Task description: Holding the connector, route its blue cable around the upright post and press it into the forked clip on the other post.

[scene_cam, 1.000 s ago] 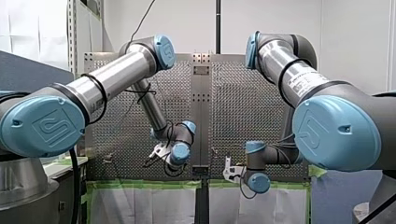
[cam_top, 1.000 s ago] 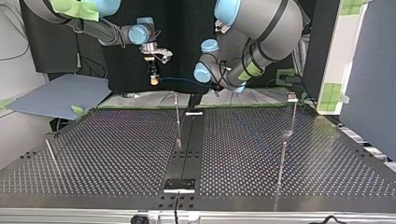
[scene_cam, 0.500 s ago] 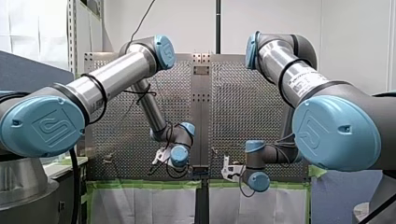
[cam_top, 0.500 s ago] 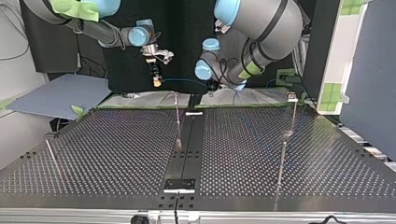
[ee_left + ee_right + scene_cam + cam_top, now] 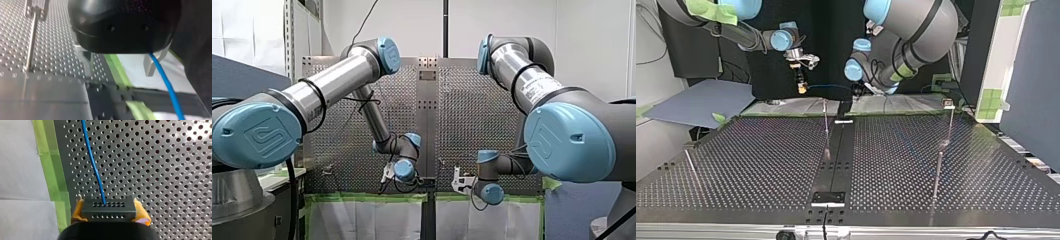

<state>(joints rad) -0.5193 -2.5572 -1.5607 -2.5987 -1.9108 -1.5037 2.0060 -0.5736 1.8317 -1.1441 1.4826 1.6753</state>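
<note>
In the right wrist view my right gripper (image 5: 109,212), with yellow pads, is shut on a dark rectangular connector (image 5: 108,206). A blue cable (image 5: 93,162) leaves the connector's face and runs out over the perforated table. In the top view that cable (image 5: 831,85) spans from my right gripper (image 5: 800,84) across to my left gripper (image 5: 856,93). In the left wrist view my left gripper (image 5: 118,72) is open, and the cable (image 5: 165,82) passes between its metal fingers, close to one of them. A post with a forked clip (image 5: 31,37) stands beside it.
In the top view a thin upright post (image 5: 826,125) stands at the table's middle. A post with a clip on top (image 5: 950,117) and another post (image 5: 936,177) stand at the right, and a slanted one (image 5: 690,167) at the left. Green tape (image 5: 362,198) edges the table.
In the front view my left gripper has moved down and to the right, towards the taped edge. My right gripper has stayed nearly still with the connector in it.
</note>
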